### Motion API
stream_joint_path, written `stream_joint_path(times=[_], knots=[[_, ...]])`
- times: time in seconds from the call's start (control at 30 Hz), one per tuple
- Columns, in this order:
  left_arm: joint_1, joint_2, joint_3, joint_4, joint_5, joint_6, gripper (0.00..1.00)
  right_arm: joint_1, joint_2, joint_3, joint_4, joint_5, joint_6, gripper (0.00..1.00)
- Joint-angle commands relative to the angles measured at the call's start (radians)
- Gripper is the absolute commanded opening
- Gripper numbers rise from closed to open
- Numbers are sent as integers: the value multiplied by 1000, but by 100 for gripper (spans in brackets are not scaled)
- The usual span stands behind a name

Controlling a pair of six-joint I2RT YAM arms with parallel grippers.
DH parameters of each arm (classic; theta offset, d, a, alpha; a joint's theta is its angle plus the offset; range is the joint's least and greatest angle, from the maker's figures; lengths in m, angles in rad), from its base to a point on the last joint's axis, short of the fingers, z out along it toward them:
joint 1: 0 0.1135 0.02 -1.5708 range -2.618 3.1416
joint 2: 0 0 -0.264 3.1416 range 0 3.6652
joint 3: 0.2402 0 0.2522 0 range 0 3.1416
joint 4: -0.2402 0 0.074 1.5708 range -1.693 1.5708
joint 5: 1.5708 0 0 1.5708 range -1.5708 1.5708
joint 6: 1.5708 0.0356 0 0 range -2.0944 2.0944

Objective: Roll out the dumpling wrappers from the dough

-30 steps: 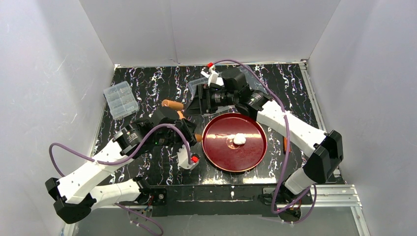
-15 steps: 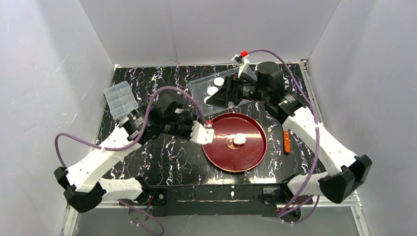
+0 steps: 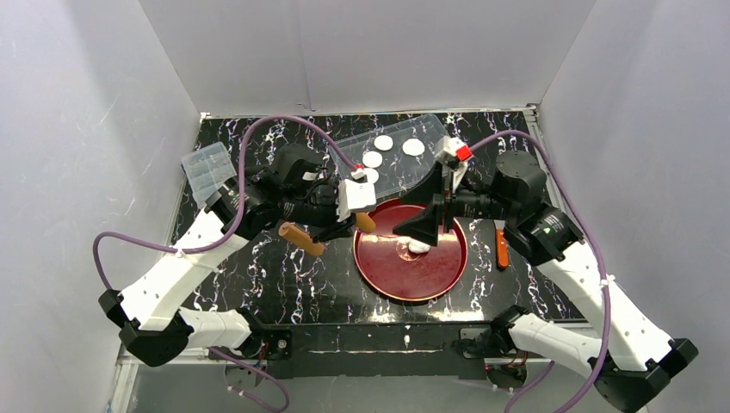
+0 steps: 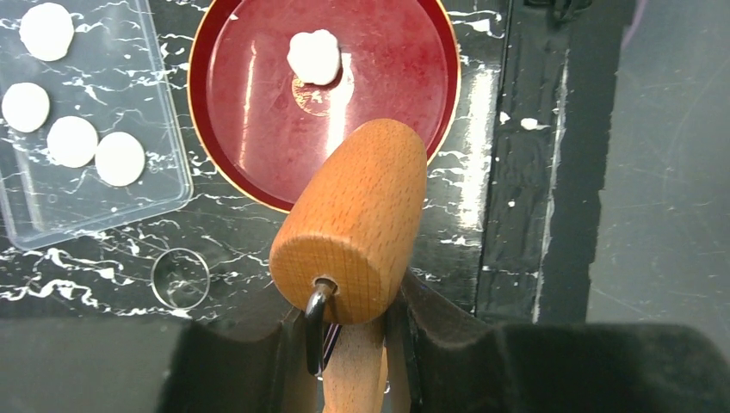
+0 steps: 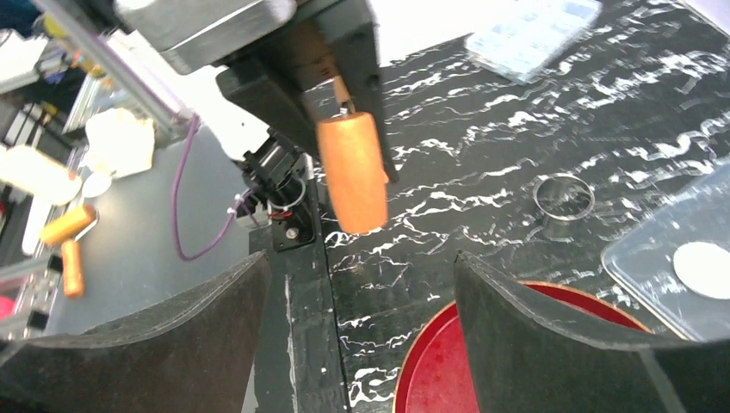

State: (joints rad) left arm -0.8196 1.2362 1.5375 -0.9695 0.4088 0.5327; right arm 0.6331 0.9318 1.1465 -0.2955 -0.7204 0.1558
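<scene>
Now that your left gripper point(image 4: 349, 344), clamping the rolling pin point(image 4: 361, 224), has reached the red plate's point(image 4: 258, 129) left rim and your right gripper point(image 5: 361, 284) hangs wide open near the dough point(image 4: 314, 57), rolling looks next.

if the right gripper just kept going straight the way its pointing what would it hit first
Most likely the wooden rolling pin held by the left gripper: its rounded end sits almost dead ahead of the open right gripper. Depth is unclear, so it could pass just beneath it.
</scene>
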Motion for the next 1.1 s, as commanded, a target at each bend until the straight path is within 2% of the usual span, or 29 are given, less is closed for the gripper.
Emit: stream_joint_path(times=[0.0, 0.2, 0.3, 0.4, 0.5, 0.6, 0.73, 0.83, 0.9, 1.07], knots=[[2, -13, 25, 7, 76, -68, 0, 89, 50, 0, 83, -74, -92, 83], [3, -5, 39, 1, 79, -66, 0, 157, 108, 25, 107, -15, -102, 82], [3, 0, 42, 7, 78, -63, 0, 182, 156, 42, 129, -14, -92, 78], [3, 3, 49, 13, 78, -65, 0, 205, 201, 78, 112, -19, -97, 65], [3, 2, 56, 9, 80, -63, 0, 216, 222, 89, 118, -4, -99, 61], [3, 3, 56, 6, 83, -55, 0, 218, 241, 101, 119, -4, -102, 44], [2, 1, 47, 8, 97, -54, 0, 219, 252, 105, 136, -26, -95, 36], [3, 0, 40, 4, 106, -53, 0, 220, 256, 103, 158, -35, -88, 21], [3, -1, 39, 3, 122, -55, 0, 221, 265, 109, 166, -44, -86, 1], [2, -8, 49, 8, 183, -94, 0, 225, 234, 88, 186, -17, -108, 1]])
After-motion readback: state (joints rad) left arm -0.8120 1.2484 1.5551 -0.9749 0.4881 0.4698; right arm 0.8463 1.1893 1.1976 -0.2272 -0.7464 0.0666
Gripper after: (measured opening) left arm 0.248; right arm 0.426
